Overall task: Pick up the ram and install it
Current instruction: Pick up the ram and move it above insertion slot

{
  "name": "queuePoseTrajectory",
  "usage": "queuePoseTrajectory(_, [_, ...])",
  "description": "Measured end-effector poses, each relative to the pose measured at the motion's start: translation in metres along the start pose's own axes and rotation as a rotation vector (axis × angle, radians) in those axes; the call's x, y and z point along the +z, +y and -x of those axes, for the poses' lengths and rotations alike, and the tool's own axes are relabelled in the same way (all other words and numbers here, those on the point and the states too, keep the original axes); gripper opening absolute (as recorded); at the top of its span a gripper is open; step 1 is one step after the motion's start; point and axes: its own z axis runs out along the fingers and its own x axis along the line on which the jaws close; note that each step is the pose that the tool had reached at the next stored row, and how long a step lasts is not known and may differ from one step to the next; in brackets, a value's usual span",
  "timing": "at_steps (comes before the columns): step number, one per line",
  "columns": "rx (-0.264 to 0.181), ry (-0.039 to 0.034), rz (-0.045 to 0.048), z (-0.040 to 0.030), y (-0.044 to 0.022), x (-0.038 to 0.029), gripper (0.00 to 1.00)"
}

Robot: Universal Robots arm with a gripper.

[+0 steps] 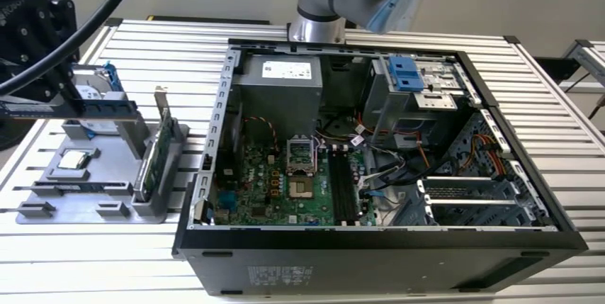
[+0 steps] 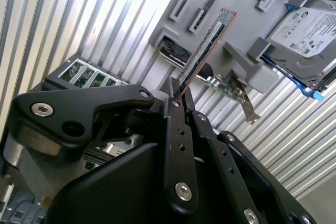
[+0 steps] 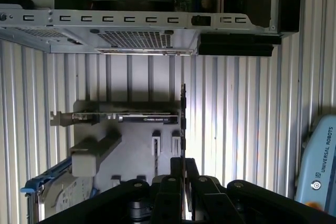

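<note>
Two black fingers (image 2: 176,145) of the gripper (image 2: 177,97) pinch the ram (image 2: 206,51) (thin, flat, chip-studded) near its middle; ribbed metal table (image 2: 79,14) beneath.

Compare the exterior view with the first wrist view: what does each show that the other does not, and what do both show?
Extra in the exterior view: the processor chip in the grey holder, the power supply and the blue drive bay inside the computer case. Extra in the first wrist view: a close look at the gripper, shut on the ram, seen edge-on. Both: the ram, the holder, the green expansion card standing in it, the hard drive with blue rails, the open case and its motherboard.
</note>
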Motion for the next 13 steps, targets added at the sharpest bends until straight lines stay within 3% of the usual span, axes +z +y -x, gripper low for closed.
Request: queuePoseTrajectory(13, [0.0,0.0,-0.0013,-0.0001,0.011,0.0001,0.0])
